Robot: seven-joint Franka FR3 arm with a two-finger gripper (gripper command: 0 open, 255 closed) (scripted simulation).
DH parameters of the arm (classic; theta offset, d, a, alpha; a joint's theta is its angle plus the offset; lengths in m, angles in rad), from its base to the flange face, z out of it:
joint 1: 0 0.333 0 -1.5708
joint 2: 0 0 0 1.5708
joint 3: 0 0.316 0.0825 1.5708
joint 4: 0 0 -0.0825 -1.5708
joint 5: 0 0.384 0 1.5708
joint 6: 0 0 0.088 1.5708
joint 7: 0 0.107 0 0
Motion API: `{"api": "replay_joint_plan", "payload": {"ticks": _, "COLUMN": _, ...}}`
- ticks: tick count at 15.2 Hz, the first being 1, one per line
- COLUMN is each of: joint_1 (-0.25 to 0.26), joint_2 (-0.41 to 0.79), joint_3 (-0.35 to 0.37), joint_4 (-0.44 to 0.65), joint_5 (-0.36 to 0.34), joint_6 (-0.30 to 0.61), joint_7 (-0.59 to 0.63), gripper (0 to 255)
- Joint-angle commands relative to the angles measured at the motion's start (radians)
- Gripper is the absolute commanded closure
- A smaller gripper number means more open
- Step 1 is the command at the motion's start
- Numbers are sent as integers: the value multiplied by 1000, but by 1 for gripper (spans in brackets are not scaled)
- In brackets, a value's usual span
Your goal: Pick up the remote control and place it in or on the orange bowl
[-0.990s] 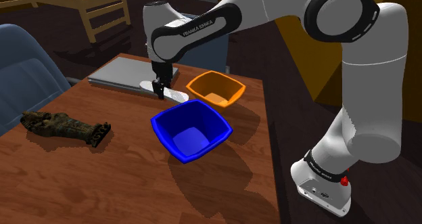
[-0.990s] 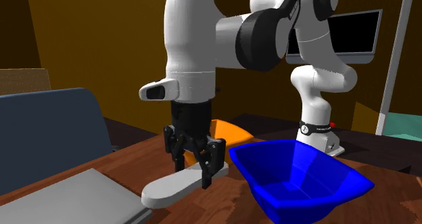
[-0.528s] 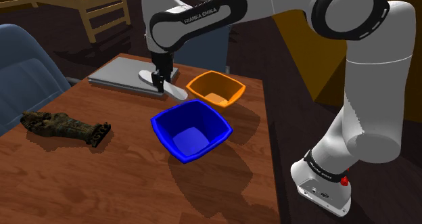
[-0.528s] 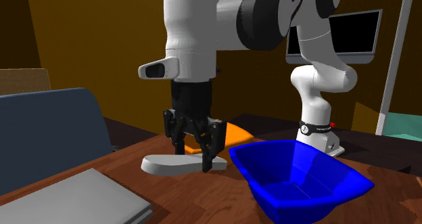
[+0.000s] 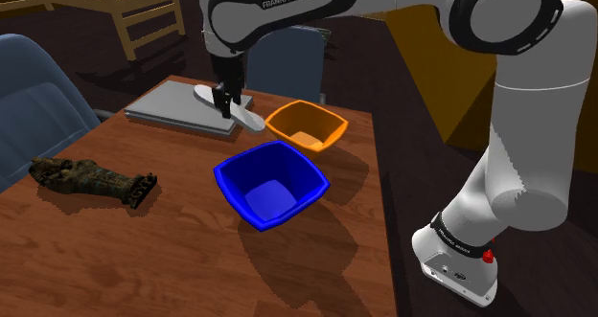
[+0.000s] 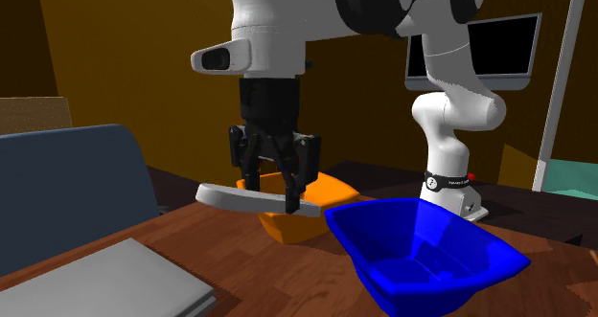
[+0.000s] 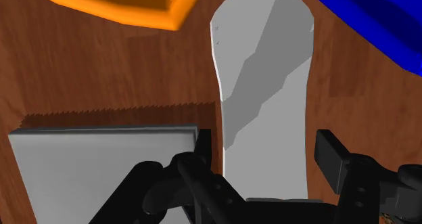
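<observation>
Clearly off the wood, the remote control [image 6: 222, 195] hangs in the air over the far part of the worktop [image 5: 144, 258], between a flat grey slab [image 5: 172, 106] and the orange bowl [image 5: 327, 139]. The gripper [image 6: 271, 192] grips it partway along its length, its black fingers [image 7: 330, 153] drawn in narrow against the two long sides. The remote is drawn plain pale grey with no buttons. It is a long, thin bar with rounded ends and smooth, lightly faceted shading on its face, and in the second exterior view it sits nearly level, sloping down slightly toward the blue bowl [image 5: 251, 176]. One end reaches over the slab's corner and the other points toward the orange bowl's near rim. Both bowls are glossy, squarish and rounded at the corners, with walls that flare outward; they stand side by side in the middle of the worktop, just apart. The worktop is reddish-brown wood with a visible grain. Near its left edge in the shoulder view lies a lumpy, mottled dark green-and-brown thing [image 5: 91, 179], and beyond that edge is a padded blue chair [image 5: 34, 104].
</observation>
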Motion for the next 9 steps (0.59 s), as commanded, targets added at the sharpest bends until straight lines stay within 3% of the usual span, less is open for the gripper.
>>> {"api": "replay_joint_plan", "payload": {"ticks": 1, "joint_1": 1, "joint_2": -6, "joint_3": 1, "joint_4": 15, "joint_5": 2, "joint_6": -22, "joint_7": -1, "gripper": 255}}
{"api": "replay_joint_plan", "payload": {"ticks": 9, "joint_1": -115, "joint_2": -254, "joint_3": -27, "joint_4": -334, "joint_5": 57, "joint_6": 90, "joint_7": -142, "gripper": 255}}
